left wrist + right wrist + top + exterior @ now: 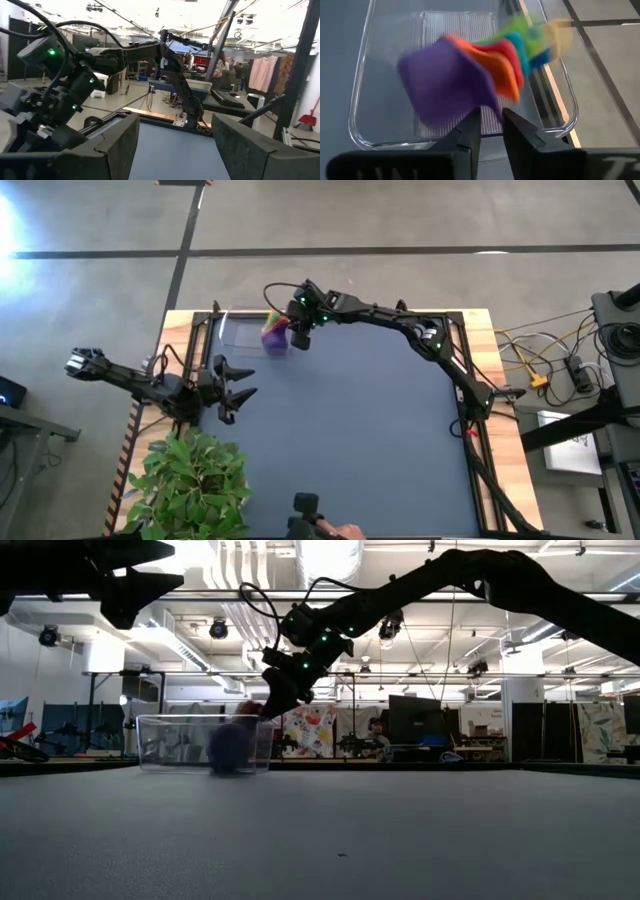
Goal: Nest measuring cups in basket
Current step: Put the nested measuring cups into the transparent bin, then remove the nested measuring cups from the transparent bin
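The nested measuring cups (455, 85) form one blurred stack, purple outermost, then orange, red, teal, green and yellow. The stack is tilted inside the clear basket (365, 100) at the table's far left, reaching down near its floor in the low view (232, 745). My right gripper (491, 120) slants down just right of the stack (275, 337), its fingers almost together with only a slim gap. My left gripper (237, 390) waits open at the table's left edge, with nothing between its fingers (175, 145). My right gripper slants down from the table's right with its fingertips (476, 117) right at the purple cup's lower edge (492, 107). The slim gap between them shows the purple cup's lower edge at its top, with the basket's floor below. The cups are blurred, so I cannot tell whether the fingers touch that edge.
A potted plant (190, 480) stands at the near left corner. A small camera (305, 508) sits at the near edge, with a person's hand (345, 532) beside it. The blue mat (350, 420) spreads between basket and near edge.
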{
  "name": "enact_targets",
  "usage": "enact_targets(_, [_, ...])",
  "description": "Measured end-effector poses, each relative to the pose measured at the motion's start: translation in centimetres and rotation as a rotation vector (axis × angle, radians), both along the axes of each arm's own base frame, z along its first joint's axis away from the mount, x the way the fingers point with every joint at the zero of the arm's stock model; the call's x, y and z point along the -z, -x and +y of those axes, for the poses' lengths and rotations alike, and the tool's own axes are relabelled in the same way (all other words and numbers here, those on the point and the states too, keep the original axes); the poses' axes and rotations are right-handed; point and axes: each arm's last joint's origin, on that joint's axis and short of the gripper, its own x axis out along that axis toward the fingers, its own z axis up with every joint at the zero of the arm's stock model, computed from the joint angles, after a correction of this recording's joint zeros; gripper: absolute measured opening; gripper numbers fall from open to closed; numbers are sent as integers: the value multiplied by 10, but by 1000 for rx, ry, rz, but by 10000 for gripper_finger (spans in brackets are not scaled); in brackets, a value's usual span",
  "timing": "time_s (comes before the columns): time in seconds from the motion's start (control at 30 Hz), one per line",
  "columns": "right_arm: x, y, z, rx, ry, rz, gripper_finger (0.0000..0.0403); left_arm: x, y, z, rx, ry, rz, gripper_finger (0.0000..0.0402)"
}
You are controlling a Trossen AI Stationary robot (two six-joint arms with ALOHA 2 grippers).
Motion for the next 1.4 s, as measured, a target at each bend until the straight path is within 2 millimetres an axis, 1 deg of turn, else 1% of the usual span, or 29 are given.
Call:
enact_targets(0.23, [0,0,0,1,2,2,27,2,-2,0,-6,1,16,233])
enact_targets(0.6, [0,1,0,-29,33,15,24,2,-2,0,-6,0,16,233])
enact_targets(0.7, [-4,1,0,-39,44,20,24,2,-2,0,-6,1,16,233])
enact_targets(0.83, [-14,3,1,-43,50,28,24,3,-2,0,-38,9,24,233])
enact_targets(1.0, [-32,11,6,-30,6,18,24,5,-4,0,-66,11,46,233])
enact_targets(1.1, [-36,15,10,-74,-58,14,24,6,-4,0,-73,13,50,233])
enact_targets(1.23, [-32,20,16,-115,-124,21,22,6,-5,1,-80,20,51,233])
enact_targets(1.4, [-24,31,28,-122,-139,31,22,6,-5,1,-85,29,49,233])
